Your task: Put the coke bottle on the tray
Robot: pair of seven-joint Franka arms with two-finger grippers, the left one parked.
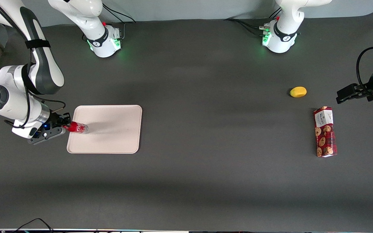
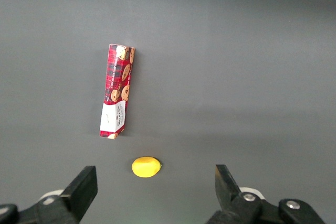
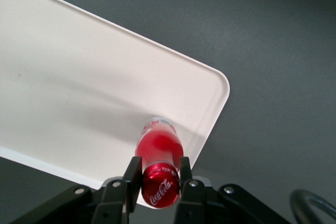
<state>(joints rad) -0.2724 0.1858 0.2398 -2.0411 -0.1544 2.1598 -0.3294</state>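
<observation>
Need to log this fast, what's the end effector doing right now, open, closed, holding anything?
End effector: closed on the bottle near its cap, over the tray's edge at the working arm's end.

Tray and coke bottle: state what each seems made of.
Tray: likely matte cream plastic, given its smooth moulded rim. Coke bottle, held by the gripper at the tray's edge: glossy red, cap reflective, plastic or metal unclear.

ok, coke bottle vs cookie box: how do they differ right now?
The coke bottle is slim and round; the cookie box is long and flat-sided.
The bottle is clamped near its cap in the gripper, base over the tray; the box lies free on the table toward the parked arm's end.
Bottle red with white lettering; box shows cookies.
Both mainly red.
</observation>
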